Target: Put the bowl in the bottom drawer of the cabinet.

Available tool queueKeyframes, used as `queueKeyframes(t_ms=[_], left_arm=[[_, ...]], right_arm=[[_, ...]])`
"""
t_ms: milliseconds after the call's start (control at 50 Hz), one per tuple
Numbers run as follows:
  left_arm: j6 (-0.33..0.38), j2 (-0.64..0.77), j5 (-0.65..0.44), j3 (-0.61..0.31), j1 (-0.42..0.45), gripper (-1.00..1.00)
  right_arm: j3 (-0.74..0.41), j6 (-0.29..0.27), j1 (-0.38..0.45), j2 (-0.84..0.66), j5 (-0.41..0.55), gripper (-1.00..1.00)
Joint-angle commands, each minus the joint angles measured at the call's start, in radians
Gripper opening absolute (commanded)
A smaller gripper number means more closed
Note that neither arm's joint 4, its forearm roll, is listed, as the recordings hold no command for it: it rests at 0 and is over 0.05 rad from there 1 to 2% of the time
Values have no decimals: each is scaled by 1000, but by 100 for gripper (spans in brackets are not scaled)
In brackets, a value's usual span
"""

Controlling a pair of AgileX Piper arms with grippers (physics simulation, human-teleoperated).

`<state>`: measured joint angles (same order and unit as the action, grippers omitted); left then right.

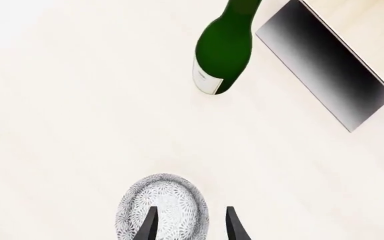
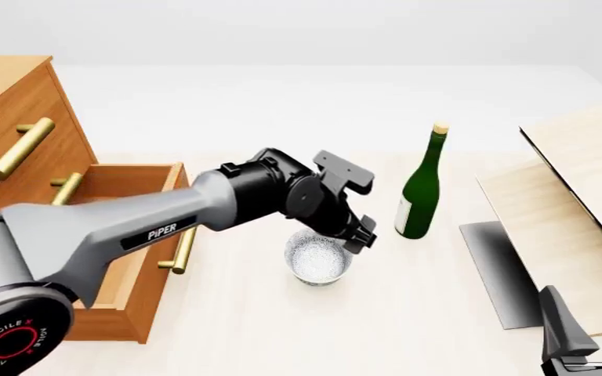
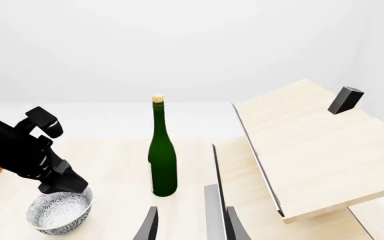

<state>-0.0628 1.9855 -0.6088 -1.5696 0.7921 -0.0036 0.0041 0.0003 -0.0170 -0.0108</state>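
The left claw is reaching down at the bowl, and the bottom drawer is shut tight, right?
Not quite. The left claw is down at the bowl, but the bottom drawer is pulled open, not shut. The front view shows it sticking out of the cabinet.

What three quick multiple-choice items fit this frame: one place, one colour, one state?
1. The bowl sits: A) on the table B) in a drawer C) on the pale panels
2. The bottle is: A) brown B) green C) clear
3. The bottom drawer is: A) shut B) pulled open C) removed

Answers: 1 A, it rests on the tabletop under the left gripper, whose fingers straddle its rim. 2 B, dark green glass with a cork. 3 B, its box juts out from the cabinet.
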Motion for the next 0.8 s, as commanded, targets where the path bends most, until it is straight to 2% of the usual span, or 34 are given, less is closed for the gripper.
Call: queueKeyframes(t_ms=[20,480,800], left_arm=[[-4,38,2,-20,9,100],[-34,93,1,-52,15,100],[-55,138,46,-13,17,100]], right_arm=[[0,0,0,0,0,100],[0,0,0,0,0,100],[0,0,0,0,0,100]])
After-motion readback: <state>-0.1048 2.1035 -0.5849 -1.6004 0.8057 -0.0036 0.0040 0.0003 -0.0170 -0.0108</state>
